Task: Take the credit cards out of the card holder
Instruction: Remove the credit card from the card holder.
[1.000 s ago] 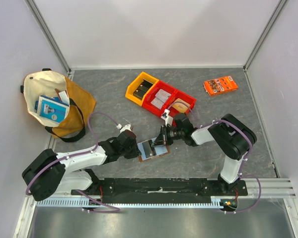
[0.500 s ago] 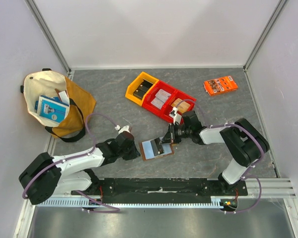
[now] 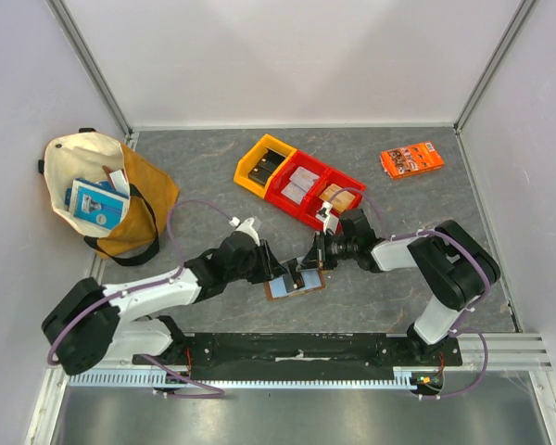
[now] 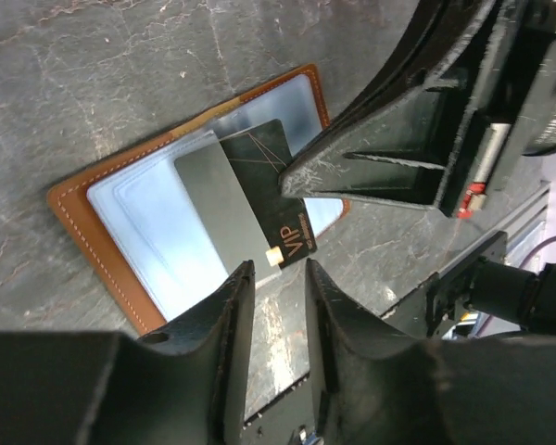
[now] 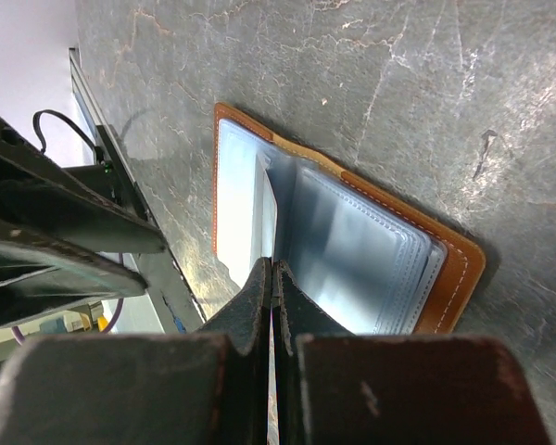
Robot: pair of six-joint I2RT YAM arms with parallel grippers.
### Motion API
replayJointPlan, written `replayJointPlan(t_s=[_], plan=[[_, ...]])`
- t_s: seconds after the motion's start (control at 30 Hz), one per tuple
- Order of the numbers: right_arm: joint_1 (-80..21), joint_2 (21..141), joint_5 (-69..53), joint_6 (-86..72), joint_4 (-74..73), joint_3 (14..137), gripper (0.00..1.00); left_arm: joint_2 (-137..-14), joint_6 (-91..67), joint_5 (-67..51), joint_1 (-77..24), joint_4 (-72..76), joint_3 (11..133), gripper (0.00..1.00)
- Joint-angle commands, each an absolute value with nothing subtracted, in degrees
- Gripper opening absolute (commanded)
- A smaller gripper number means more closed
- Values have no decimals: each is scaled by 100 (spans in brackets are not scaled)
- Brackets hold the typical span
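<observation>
Top view bright, evenly lit from above; soft shadows sit close under the arms on the grey tabletop [image 3: 371, 148]. Left wrist: left gripper [image 4: 278, 271] dark and soft-focused near the lens, sheen on the clear sleeves of the card holder [image 4: 153, 236] just beyond its tips. Right wrist: right gripper [image 5: 273, 267] blurred, pale glare on the clear sleeves beside its tips.

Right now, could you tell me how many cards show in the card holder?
1: a grey-and-black VIP card, midway across the card holder; others may be hidden.

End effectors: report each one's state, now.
Left end effector: open, holding nothing.
Right end effector: closed at the wallet sleeves; any grip cannot be told.
</observation>
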State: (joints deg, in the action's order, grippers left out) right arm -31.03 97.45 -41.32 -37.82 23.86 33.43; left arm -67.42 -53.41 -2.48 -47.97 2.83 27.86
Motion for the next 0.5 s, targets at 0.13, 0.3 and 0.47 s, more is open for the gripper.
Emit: replayJointPlan(t_s=[0.13, 0.3, 0.47], plan=[[-3129, 9721, -4104, -3823, 2628, 3252, 0, -7698, -5291, -326, -4764, 248, 3049, 21], [-3120, 9589, -3973, -3639, 2313, 3313, 0, -7814, -5502, -106, -4772, -220, 2857, 10], [-2989, 9335, -3718, -3331, 1715, 3410, 0, -7743, -5546, -26, -4755, -386, 2611, 8]])
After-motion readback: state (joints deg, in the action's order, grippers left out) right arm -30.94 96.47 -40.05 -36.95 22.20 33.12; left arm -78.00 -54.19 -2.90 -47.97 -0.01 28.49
